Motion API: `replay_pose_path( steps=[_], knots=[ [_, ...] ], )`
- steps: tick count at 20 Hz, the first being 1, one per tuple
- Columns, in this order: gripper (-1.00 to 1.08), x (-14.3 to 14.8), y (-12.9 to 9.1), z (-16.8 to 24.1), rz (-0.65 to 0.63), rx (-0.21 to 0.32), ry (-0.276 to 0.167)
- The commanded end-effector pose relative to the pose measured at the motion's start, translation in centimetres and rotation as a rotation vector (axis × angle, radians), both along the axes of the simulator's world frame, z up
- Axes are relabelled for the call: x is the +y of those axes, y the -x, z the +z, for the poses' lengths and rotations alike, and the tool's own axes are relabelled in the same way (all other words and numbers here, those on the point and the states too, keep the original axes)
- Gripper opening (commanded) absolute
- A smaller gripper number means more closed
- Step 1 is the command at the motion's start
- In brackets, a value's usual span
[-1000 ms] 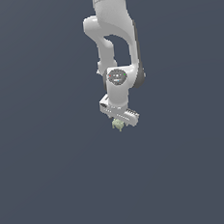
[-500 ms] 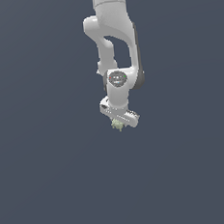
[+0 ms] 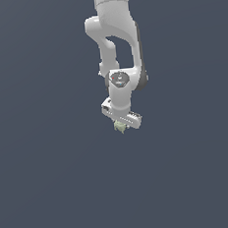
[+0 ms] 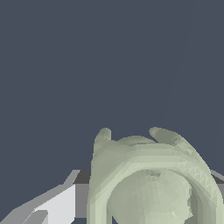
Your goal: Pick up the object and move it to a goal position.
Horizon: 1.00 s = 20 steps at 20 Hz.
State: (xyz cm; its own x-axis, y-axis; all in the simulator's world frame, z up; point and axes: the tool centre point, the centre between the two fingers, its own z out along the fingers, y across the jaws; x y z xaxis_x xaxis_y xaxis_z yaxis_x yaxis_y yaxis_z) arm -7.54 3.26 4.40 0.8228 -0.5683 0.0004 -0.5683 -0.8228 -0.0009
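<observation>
Exterior view: white jointed robot arm comes down from the top edge, a bit to the exterior view's right of centre, against a flat dark slate-blue background that fills the whole picture; no edge or horizon shows, so cannot tell whether that surface is a counter or just backdrop. Round grey wrist joint cap with a small red mark faces the camera. Below it the white gripper hangs tilted, its crossbar sloping down toward the exterior view's right. Tiny pale yellowish-green lumpy object sits right under the crossbar between the fingers, touching the gripper, mostly hidden by it; only its lower part pokes out. Gripper looks clamped on the object, fingers too small to separate. No shadow or contact mark under the object, so height above anything cannot be told. Wrist view: the object fills the lower half near the camera, pale green, faceted, with a thick ring-like rim around a rounded lump and two blunt nubs sticking out from its far side. One white and grey gripper finger shows beside it, close against its side; only a bit of the other finger shows, at the right edge. Behind is the same plain dark slate-blue background.
</observation>
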Motion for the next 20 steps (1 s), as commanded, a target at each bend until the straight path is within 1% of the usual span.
replay_pose_path(
  steps=[1,6,10,15,20],
  knots=[
    [-1.00,0.1,0.1,0.5,0.000,-0.001,0.000],
    [-1.00,0.6,0.5,2.5,0.000,-0.001,0.000],
    [-1.00,1.1,1.0,4.9,0.000,0.000,0.000],
    [-1.00,2.0,1.8,9.1,-0.001,0.000,0.000],
    [-1.00,3.0,2.7,14.2,-0.001,0.000,0.002]
  ],
)
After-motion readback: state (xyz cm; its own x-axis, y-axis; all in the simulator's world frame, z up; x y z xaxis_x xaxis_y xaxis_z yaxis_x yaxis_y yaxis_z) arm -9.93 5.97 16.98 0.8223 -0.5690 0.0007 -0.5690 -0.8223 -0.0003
